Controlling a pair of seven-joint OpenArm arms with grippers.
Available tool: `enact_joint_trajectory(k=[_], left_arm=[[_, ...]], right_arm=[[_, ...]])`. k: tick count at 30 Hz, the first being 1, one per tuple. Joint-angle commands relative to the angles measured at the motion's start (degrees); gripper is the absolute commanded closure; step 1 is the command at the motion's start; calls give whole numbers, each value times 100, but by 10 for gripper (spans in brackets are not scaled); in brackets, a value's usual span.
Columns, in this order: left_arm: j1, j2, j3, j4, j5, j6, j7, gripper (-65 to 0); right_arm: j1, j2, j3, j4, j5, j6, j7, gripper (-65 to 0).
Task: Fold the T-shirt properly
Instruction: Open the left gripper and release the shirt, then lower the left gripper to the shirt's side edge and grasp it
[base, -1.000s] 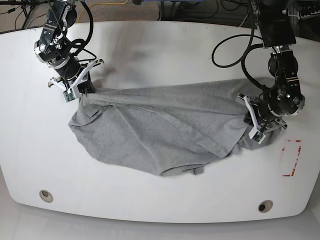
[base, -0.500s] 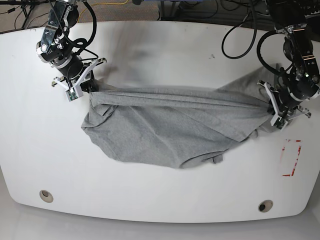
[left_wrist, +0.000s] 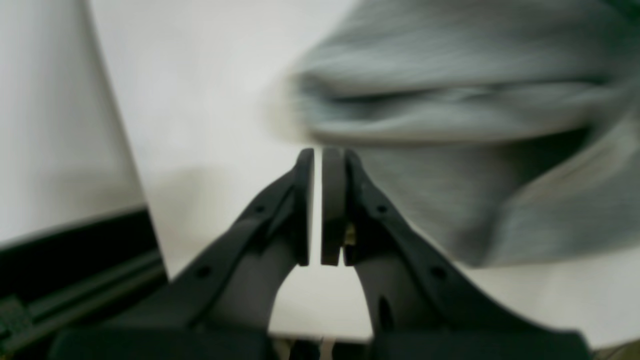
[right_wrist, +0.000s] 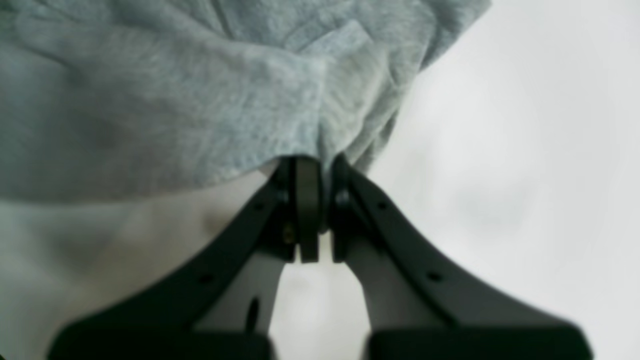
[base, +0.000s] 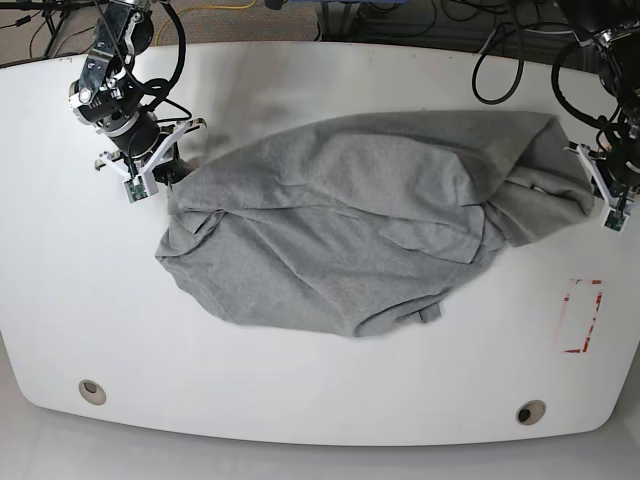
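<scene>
The grey T-shirt (base: 350, 220) lies crumpled across the middle of the white table (base: 320, 80), with no lettering showing. At its far-left corner in the base view, my right gripper (base: 168, 175) is shut on it. In the right wrist view a fold of the T-shirt (right_wrist: 175, 90) is pinched at the tips of the right gripper (right_wrist: 320, 162). My left gripper (base: 603, 195) is at the table's right edge, just beyond the shirt's right end. In the left wrist view the left gripper (left_wrist: 318, 152) is shut with no fabric between the pads. The blurred T-shirt (left_wrist: 475, 150) lies beyond it to the right.
A red rectangle outline (base: 583, 315) is marked on the table near the right front. Two round holes (base: 92, 391) (base: 530, 411) sit near the front edge. Cables run behind the table. The left wrist view shows the table's edge with a dark strip (left_wrist: 75, 260) below it.
The left arm has swung right and toward the back. The shirt's right half has spread wider and farther back and no longer hangs taut from the left gripper. The right gripper has barely moved.
</scene>
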Motion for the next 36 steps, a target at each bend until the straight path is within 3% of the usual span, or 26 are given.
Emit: enact_joint_trajectory(k=[1,11,18,24,29,33,36], left_arm=[[279,-119,-217,106,-50,-6,-75,-10],[1325,-127,-806,106,-77,-6,-111,-11],[1396,-101,-903,106,-85,-6,-93,-21],[754,251,-903,97,-33,-6,-75,-171],[174,330,-903,62,55,-6,-75,-301],[-257,409,-692,62,91,-6,-75,-356],[-512,444,-455,18,91,-6,-75,-360]], right_arm=[[28,56,7,101,111,19,106,-13],[28,56,7,119,119,10,106,-13],[28,56,-2,119,128,27,106,-13],[28,56,-2,110,128,36,106,-13],[28,56,-2,101,128,36,106,-13],[28,56,-2,101,128,36,106,-13],[28,56,-2,101,128,36,106,-13]])
